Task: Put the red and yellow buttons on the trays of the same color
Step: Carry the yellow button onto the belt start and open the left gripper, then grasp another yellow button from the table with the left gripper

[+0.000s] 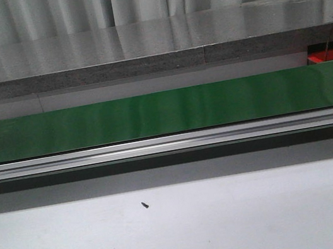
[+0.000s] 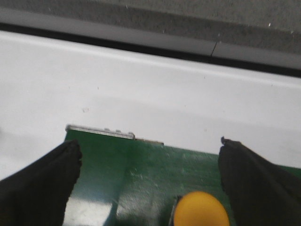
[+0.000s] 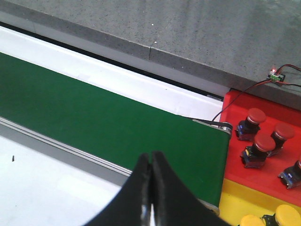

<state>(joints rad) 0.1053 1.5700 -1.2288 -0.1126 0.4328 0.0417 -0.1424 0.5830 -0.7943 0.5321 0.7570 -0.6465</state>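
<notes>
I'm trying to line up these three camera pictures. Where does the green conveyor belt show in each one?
Front view: the green conveyor belt runs as a band right across the middle, above the aluminium rail.
Left wrist view: one end of it fills the lower part, a yellow button on it.
Right wrist view: it runs slantwise, ending at the red tray.
Shared landmark: the grey stone ledge behind the belt.

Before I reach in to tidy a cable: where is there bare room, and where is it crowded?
The white tabletop in front of the aluminium rail is bare except for a small dark speck. The green belt shows bare in the front view. It is crowded at the belt's right end: red buttons fill the red tray, yellow buttons below.
</notes>
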